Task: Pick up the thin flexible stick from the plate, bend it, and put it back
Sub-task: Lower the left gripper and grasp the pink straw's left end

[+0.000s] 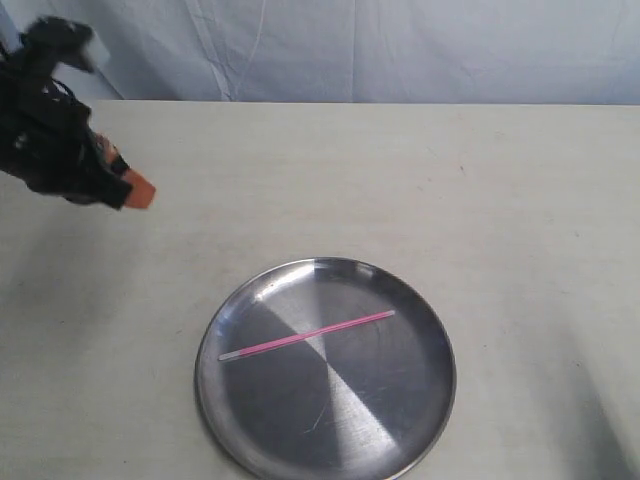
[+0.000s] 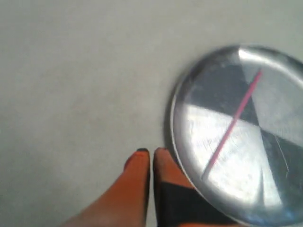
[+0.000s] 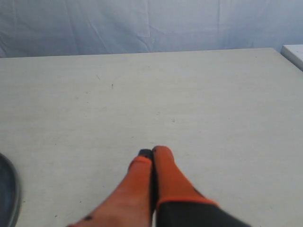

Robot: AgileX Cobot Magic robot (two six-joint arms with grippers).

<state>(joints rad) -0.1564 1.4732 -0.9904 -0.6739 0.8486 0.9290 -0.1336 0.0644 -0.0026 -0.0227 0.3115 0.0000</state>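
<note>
1. I see the pale table [image 1: 450, 200] filling my view up to its back edge.
2. The plate [image 1: 240, 420] sits well forward of that back edge, about midway between the table's left and right sides.
3. My left gripper [image 1: 140, 190] hangs over the table's left side, apart from the plate, fingers together and empty.
4. My right gripper [image 3: 151, 152] is pressed together over bare table, holding nothing.
5. The thin flexible stick [image 1: 305, 335] lies straight across the plate's middle, whitish tip toward the left rim.

pink stick [image 2: 232, 123] straight on plate [image 2: 199, 123] | left gripper [image 2: 149, 151] — closed, empty
</note>
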